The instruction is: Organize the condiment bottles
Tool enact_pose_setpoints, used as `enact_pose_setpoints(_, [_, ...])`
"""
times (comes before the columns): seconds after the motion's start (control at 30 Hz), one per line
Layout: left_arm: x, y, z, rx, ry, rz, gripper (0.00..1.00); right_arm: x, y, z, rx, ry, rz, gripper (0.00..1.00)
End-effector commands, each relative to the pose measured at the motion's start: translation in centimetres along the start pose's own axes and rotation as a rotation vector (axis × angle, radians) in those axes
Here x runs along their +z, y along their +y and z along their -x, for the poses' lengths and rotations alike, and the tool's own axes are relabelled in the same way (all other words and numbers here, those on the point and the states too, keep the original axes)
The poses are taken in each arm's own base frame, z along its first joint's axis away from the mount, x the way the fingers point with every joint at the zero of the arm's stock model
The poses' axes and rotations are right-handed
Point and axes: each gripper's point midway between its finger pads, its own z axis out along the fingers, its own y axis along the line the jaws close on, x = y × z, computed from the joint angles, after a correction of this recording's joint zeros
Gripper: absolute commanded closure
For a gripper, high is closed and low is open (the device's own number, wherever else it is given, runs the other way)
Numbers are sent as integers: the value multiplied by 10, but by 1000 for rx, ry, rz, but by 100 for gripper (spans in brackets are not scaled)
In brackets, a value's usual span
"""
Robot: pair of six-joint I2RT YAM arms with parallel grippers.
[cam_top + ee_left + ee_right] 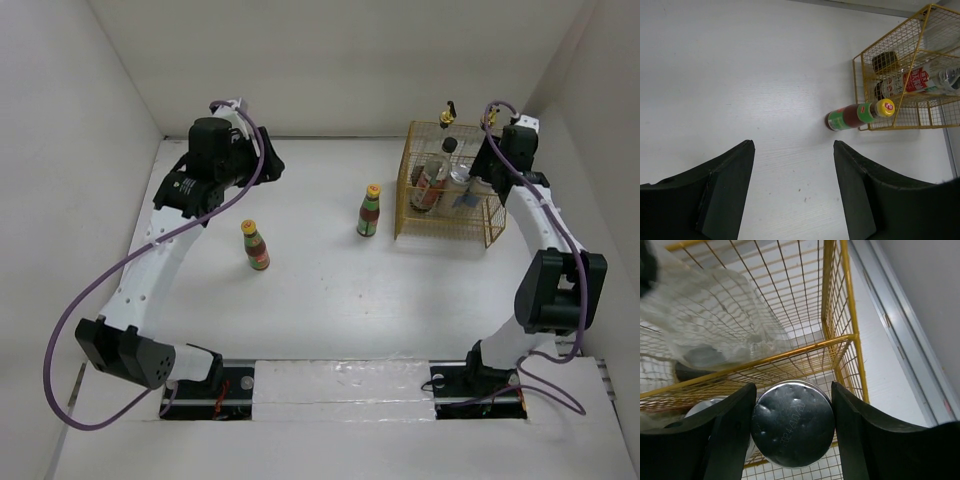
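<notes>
Black right end effector clasping silver-capped bottle, left end effector spread, aloft

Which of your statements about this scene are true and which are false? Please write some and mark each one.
1. The left gripper is open and holds nothing. True.
2. The right gripper is closed on a silver-capped bottle. True.
3. Both yellow-capped sauce bottles are inside the yellow wire basket. False: both stand upright on the table, outside the basket.
4. The yellow wire basket stands on the left arm's side of the table. False: it stands on the right arm's side, where the right gripper is.
</notes>
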Motion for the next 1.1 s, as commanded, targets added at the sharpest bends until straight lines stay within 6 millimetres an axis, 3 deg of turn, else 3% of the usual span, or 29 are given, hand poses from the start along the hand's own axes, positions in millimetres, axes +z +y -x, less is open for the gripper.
enact_pose_setpoints(0.0, [-13,-5,16,24,-76,-13,40,6,7,11,-1,-51,-12,49])
enact_pose_setpoints(0.17, [-15,-5,21,24,-90,-9,40,6,-1,10,4,-32,-63,34])
enact_pose_setpoints(0.27, [-17,-7,24,25,-100,-13,40,0,-2,19,6,-44,-70,19])
enact_pose_setpoints(0.3, [-13,-6,23,24,-91,-10,40,-11,-2,33,15,-82,-70,15])
enact_pose_setpoints(0.47, [-15,-8,29,5,-114,-11,40,-53,7,72,30,-191,-60,16])
enact_pose_setpoints(0.5, [-15,-10,29,5,-111,-19,40,-60,16,70,24,-203,-45,18])
enact_pose_setpoints(0.57, [-15,-15,34,-18,-129,-41,40,-80,25,72,13,-234,-1,39])
enact_pose_setpoints(0.63, [-12,-15,35,-18,-128,-41,42,-98,47,68,-15,-259,101,64])
enact_pose_setpoints(0.67, [-14,-15,39,-9,-141,-34,45,-105,56,66,-29,-268,135,81])
enact_pose_setpoints(0.73, [-14,-12,38,-11,-137,-21,53,-127,89,50,-97,-260,256,91])
enact_pose_setpoints(0.8, [-12,-10,34,-11,-128,-16,60,-143,114,35,-133,-250,334,91])
enact_pose_setpoints(0.83, [-12,-10,34,-11,-128,-16,62,-156,139,20,-172,-234,413,91])
enact_pose_setpoints(0.97, [-8,-10,25,-11,-100,-25,71,-170,198,-38,-274,-109,645,49])
enact_pose_setpoints(1.0, [-8,-9,25,-2,-100,-25,73,-164,211,-48,-307,-69,668,26])
enact_pose_setpoints(1.07, [-8,-11,24,-2,-96,-33,75,-167,232,-67,-363,-7,726,14])
